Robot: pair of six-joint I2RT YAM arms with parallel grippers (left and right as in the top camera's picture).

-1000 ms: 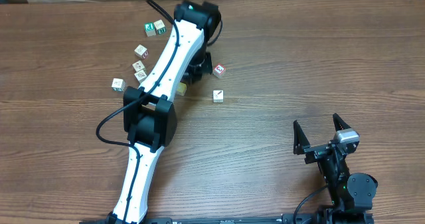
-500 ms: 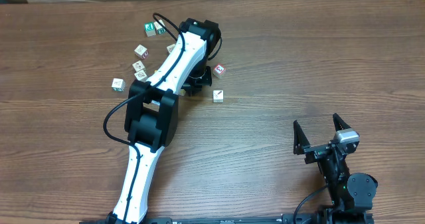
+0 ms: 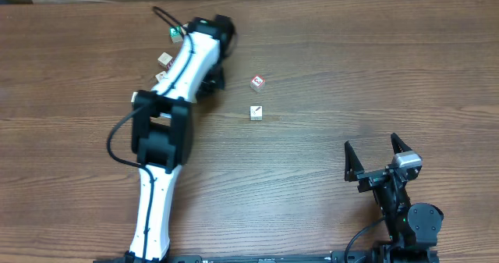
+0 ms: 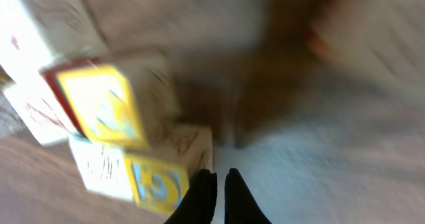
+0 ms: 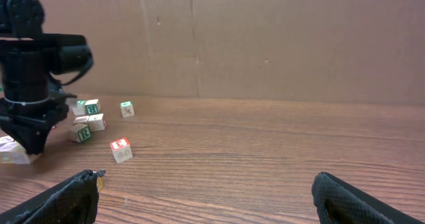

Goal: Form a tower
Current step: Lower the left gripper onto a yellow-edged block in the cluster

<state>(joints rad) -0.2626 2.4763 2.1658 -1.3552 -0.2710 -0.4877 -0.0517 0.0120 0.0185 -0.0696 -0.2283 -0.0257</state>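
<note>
Small wooden picture cubes lie scattered at the table's back left. In the overhead view a green-marked cube point(image 3: 176, 33) and a pale cube point(image 3: 165, 60) show beside my left arm. A red-marked cube point(image 3: 258, 82) and a white cube point(image 3: 256, 112) lie apart to its right. My left gripper point(image 3: 209, 82) points down among the cubes, shut and holding nothing. The blurred left wrist view has its tips point(image 4: 219, 179) beside a yellow-faced cube point(image 4: 156, 184), with another yellow-faced cube point(image 4: 106, 108) above it. No tower clearly shows. My right gripper point(image 3: 378, 158) stands open and empty near the front right.
The left arm point(image 3: 168, 130) stretches from the front edge to the back left and covers some cubes. A cardboard wall point(image 5: 265, 38) stands behind the table. In the right wrist view several cubes cluster near a green-marked one point(image 5: 86, 106), and the red-marked cube point(image 5: 120, 149) lies nearer.
The left arm has swung to the left, away from the red-marked and white cubes, and now covers more of the left cluster. The right arm has not moved.
</note>
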